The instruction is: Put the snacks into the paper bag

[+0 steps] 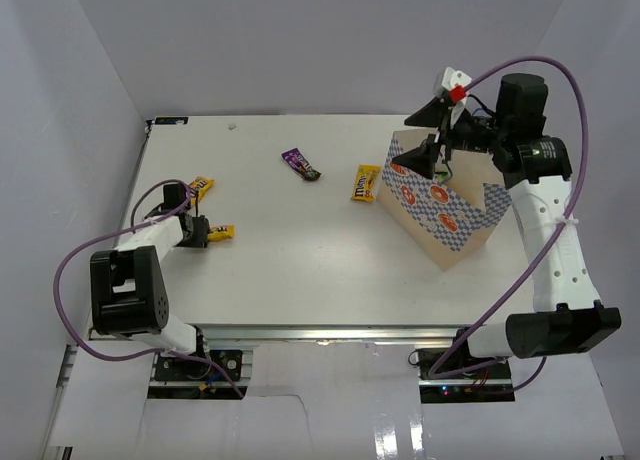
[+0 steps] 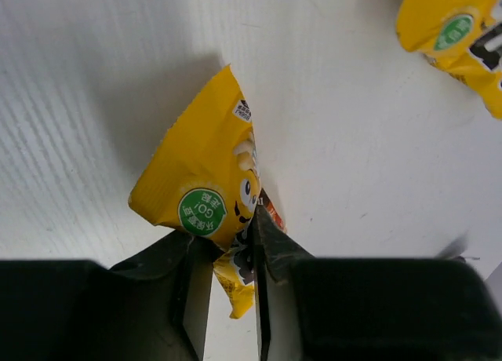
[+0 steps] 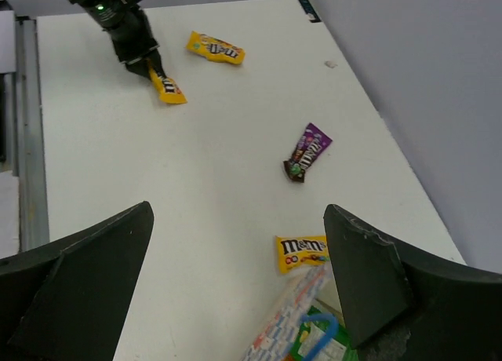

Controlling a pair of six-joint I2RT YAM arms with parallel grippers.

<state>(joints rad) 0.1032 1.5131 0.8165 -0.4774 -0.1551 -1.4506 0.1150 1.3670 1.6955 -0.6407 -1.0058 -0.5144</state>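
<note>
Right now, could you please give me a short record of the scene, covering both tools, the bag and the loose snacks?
left tool: shut on yellow packet
right tool: open, empty, above the mouth of the paper bag
paper bag: standing at the right of the table, mouth open
loose snacks: second yellow packet near the left tool; purple packet mid-table; yellow M&M's pack beside the bag

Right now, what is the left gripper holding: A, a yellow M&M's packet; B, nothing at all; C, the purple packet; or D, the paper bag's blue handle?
A. In the left wrist view the left gripper has its jaws pinched on one end of a yellow M&M's packet, while the purple packet lies well away from it with nothing touching it.
</note>
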